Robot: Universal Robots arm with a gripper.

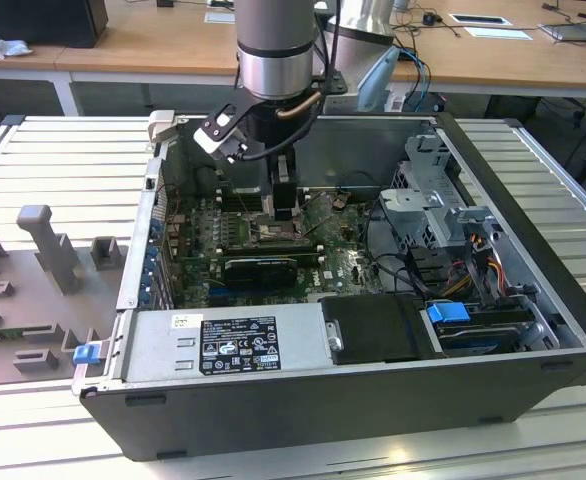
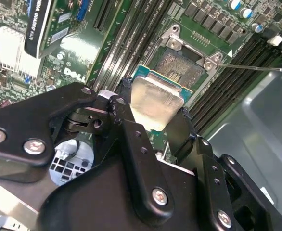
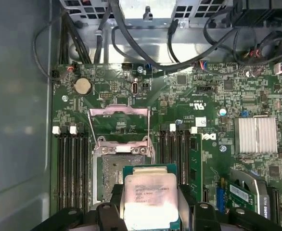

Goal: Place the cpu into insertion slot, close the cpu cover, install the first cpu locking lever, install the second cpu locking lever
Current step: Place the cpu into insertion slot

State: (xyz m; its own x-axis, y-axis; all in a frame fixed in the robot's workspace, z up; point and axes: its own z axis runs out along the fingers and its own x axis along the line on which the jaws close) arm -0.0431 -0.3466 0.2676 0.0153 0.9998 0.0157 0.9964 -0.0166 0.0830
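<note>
White logo (image 3: 211,137) on circuit board (image 3: 179,96); cpu (image 3: 148,197) print illegible.

arm (image 1: 278,45): silver-grey cylindrical wrist, black band beneath | gripper (image 1: 284,205): matte black, angular linkage plates | fingers (image 2: 131,132): plain black bars | screws (image 2: 159,195): silver, round-headed, at link pivots | cable (image 1: 273,152): black, looped off wrist

Light wooden desks (image 1: 123,45) stand behind a ribbed aluminium table (image 1: 63,170).

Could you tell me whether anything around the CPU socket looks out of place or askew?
Nothing looks damaged. The cpu is simply not seated: it is held in the gripper, offset from the insertion slot, whose dark centre partly shows. The cpu cover stands open.
</note>
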